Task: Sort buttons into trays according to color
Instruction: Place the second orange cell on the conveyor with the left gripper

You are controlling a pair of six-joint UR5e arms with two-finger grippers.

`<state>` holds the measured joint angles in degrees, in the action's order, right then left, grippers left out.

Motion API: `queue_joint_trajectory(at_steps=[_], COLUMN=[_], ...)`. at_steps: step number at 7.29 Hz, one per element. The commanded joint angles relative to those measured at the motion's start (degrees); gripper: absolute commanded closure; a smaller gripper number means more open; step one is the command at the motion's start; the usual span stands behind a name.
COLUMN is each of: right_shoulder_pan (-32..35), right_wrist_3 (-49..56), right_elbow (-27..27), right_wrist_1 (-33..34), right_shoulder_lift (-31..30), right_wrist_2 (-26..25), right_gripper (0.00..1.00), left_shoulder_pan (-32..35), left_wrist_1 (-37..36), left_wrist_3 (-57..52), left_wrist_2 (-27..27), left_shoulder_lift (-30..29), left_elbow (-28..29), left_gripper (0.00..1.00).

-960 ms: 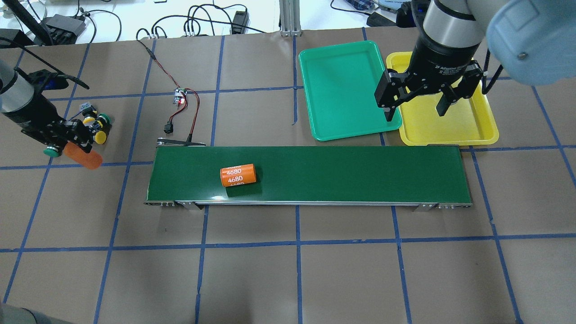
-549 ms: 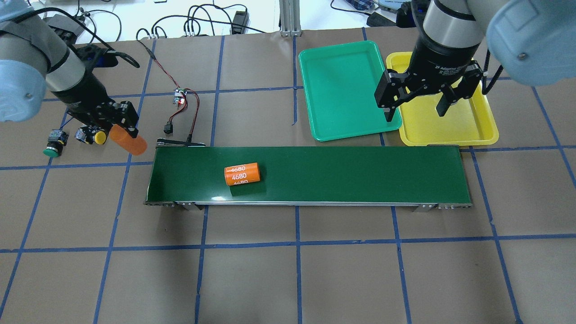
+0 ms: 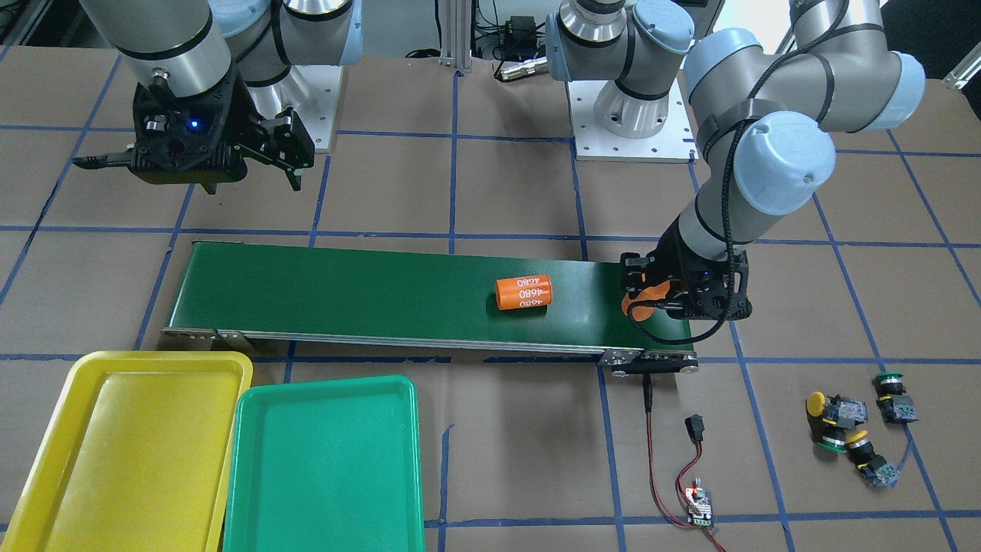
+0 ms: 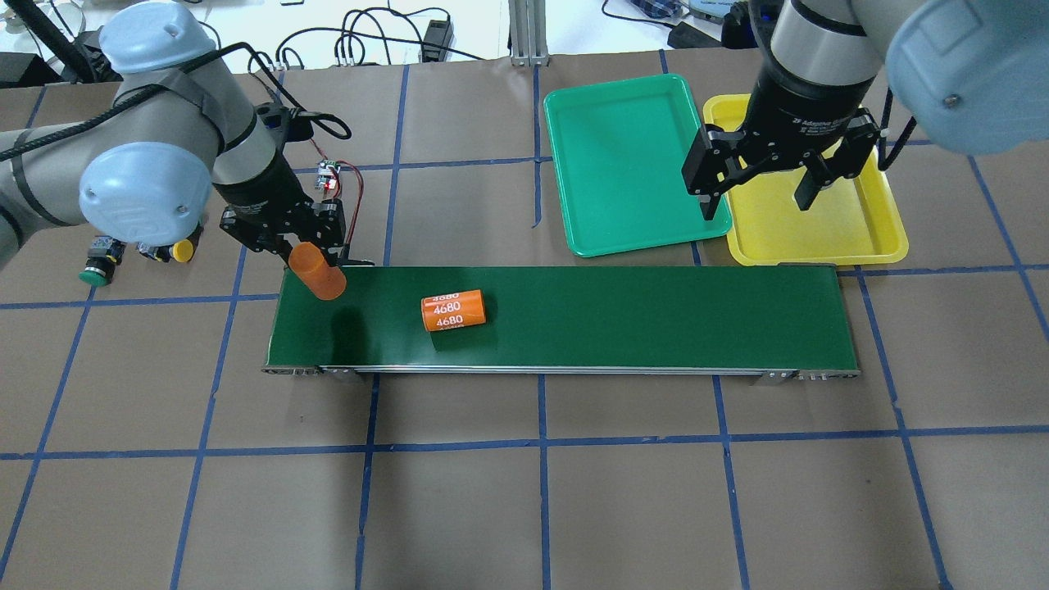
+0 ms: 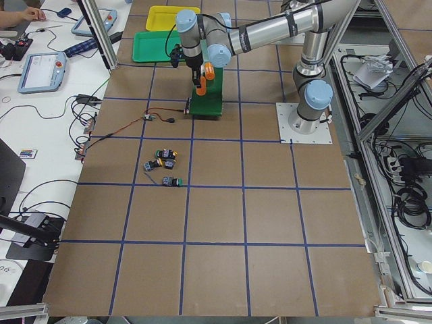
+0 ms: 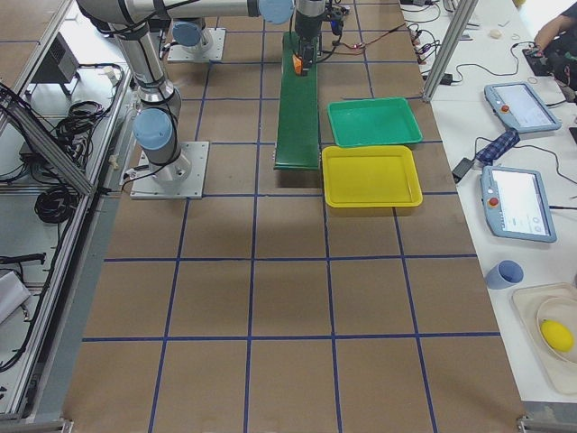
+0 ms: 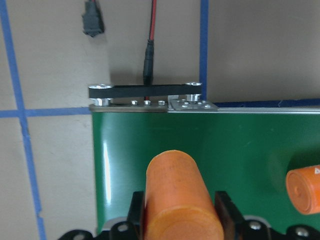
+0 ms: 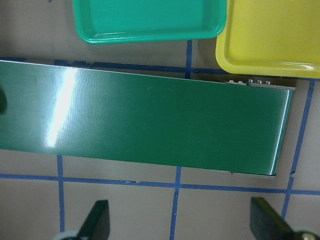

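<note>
Brown paper gridded with blue tape covers the table (image 4: 541, 508), and a dark-green conveyor belt (image 4: 623, 319) runs across its middle. Over the last second the left pincer (image 4: 310, 250) has swung from the table off the belt's left end, beside the buttons, to a spot above that end. It is clenched on a plain orange cylinder (image 4: 318, 274), which hangs tilted over the belt. The orange cylinder marked "4680" (image 4: 453, 310) has crept a little along the belt toward its right end.

We read this as clearing rather than sorting. No button has been lifted, and the green tray (image 4: 631, 164) and yellow tray (image 4: 819, 229), lying by the belt's right end on the side away from the robot, hold nothing.

The buttons (image 3: 841, 414) lie in a loose cluster on the table off the belt's left end, well apart from the left pincer. The right pincer (image 4: 758, 205) hangs spread and empty above the opposite end of the belt from the buttons.
</note>
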<state>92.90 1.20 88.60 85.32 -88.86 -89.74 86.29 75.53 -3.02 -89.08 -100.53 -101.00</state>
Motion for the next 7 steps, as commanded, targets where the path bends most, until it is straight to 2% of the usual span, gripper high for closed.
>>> queue_joint_trajectory(at_steps=[1,2,3,4,5,6,7], right_shoulder_pan=[0.0,0.1,0.1,0.0,0.1,0.1,0.0], right_wrist_3=[-0.1,-0.1,-0.1,-0.1,-0.1,-0.1,-0.1], right_elbow=[0.1,0.0,0.0,0.0,0.0,0.0,0.0], right_wrist_1=[-0.1,0.1,-0.1,0.0,0.0,-0.1,-0.1], right_shoulder_lift=[0.1,0.0,0.0,0.0,0.0,0.0,0.0], right_wrist_2=[0.0,0.0,0.0,0.0,0.0,0.0,0.0], right_gripper=[0.0,0.0,0.0,0.0,0.0,0.0,0.0], left_shoulder_pan=[2.0,2.1,2.4,3.1,4.9,7.1,8.4], left_wrist_1=[-0.6,-1.6,-2.8,-4.5,-5.6,-5.7,-5.7], left_wrist_3=[6.1,6.0,6.8,7.5,12.6,17.3,18.8], left_wrist_2=[-6.0,-6.1,-6.3,-6.0,-5.5,-2.4,0.9], left_shoulder_lift=[-0.4,-0.6,-1.2,-2.0,-2.7,-3.0,-3.0], left_elbow=[-2.9,-3.7,-3.9,-4.0,-4.3,-3.3,-3.0], left_gripper=[1.0,1.0,0.9,0.66,0.12,0.0,0.0])
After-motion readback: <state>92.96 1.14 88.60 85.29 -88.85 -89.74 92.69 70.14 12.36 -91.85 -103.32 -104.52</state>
